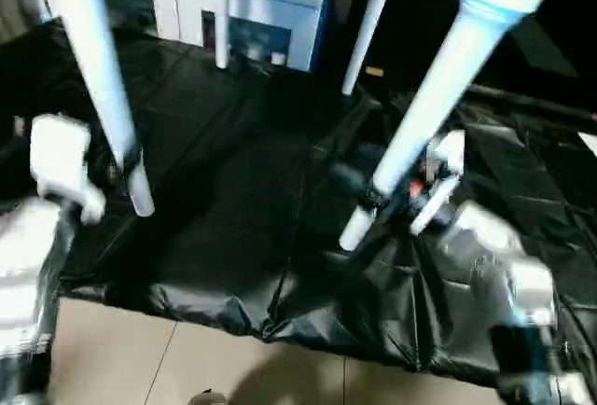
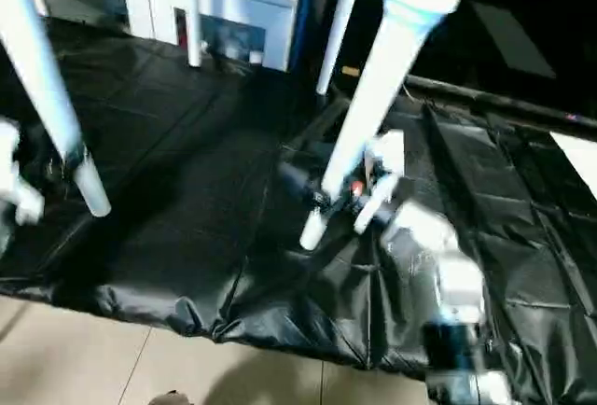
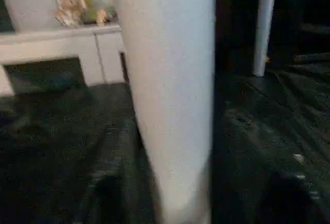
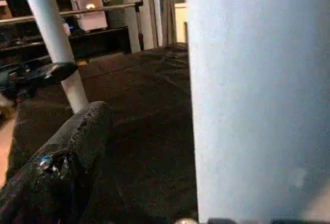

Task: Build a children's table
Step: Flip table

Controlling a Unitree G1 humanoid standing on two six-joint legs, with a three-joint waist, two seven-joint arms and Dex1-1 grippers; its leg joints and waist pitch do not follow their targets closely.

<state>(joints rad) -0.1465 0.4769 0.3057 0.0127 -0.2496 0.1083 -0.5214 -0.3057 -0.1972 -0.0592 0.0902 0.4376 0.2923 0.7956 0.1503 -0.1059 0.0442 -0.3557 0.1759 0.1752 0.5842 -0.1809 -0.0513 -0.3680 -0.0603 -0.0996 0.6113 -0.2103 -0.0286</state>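
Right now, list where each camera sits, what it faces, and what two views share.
Left eye: on the head, looking down past the left forearm at the table legs over black sheeting.
Right eye: beside it, same scene, right forearm near a leg.
Left wrist: on the left arm, close against a leg, white cabinet behind.
Right wrist: one black finger beside a leg.
Shared: legs and sheeting.

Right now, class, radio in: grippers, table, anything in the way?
Left gripper at near-left leg, right gripper at near-right leg. Table upright on black sheet. White cabinet behind.
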